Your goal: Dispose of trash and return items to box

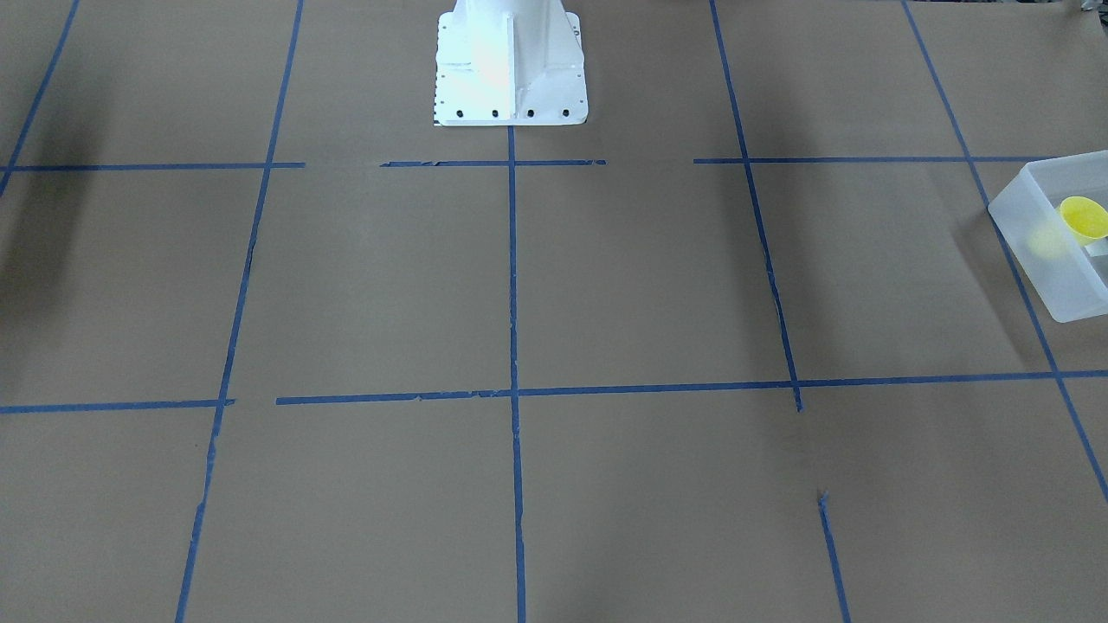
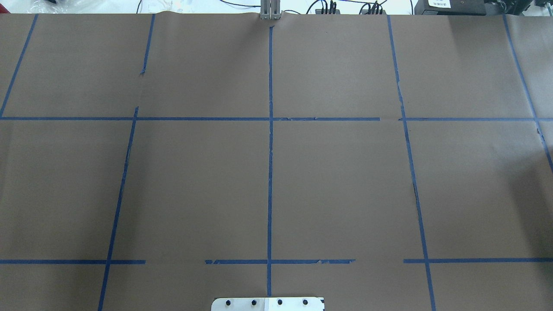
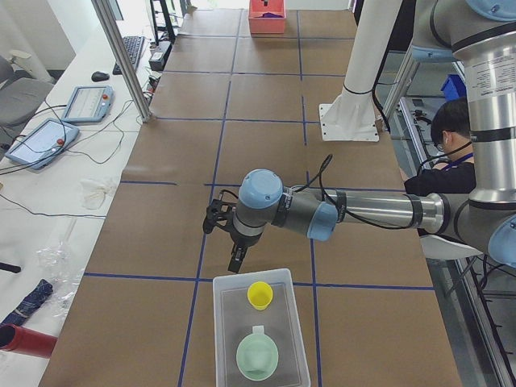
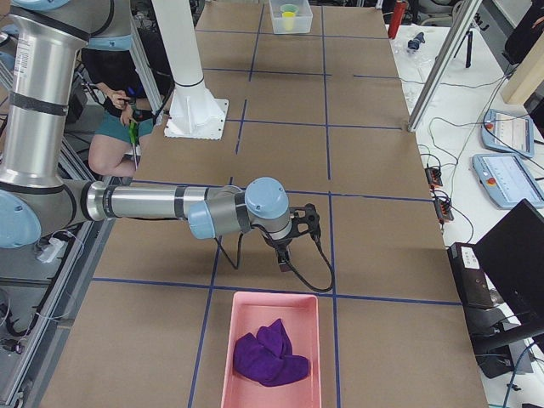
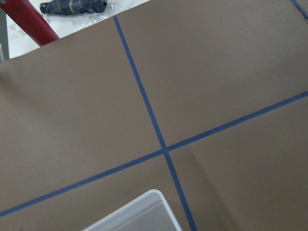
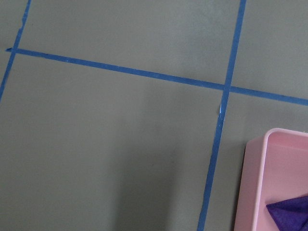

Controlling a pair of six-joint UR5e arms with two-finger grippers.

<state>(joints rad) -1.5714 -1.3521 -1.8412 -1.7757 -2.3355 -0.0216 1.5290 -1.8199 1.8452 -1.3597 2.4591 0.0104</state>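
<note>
The frosted-white box (image 3: 278,284) stands at the table's left end; its corner shows in the left wrist view (image 5: 144,212) and its wall in the front view (image 1: 1039,251). The yellow cup (image 3: 260,294) stands inside it, also seen in the front view (image 1: 1084,218). The mint-green bowl (image 3: 257,355) lies in the box nearer the camera. My left gripper (image 3: 235,262) hangs just beyond the box's far edge, holding nothing that I can see; I cannot tell if it is open or shut. My right gripper (image 4: 282,262) hangs just beyond the pink tray; its state I cannot tell.
A pink tray (image 4: 234,340) with a purple cloth (image 4: 268,353) lies at the table's right end, also in the right wrist view (image 6: 255,187). The white robot base (image 1: 511,65) stands at mid-table. A red cylinder (image 5: 29,21) lies off the table's left end.
</note>
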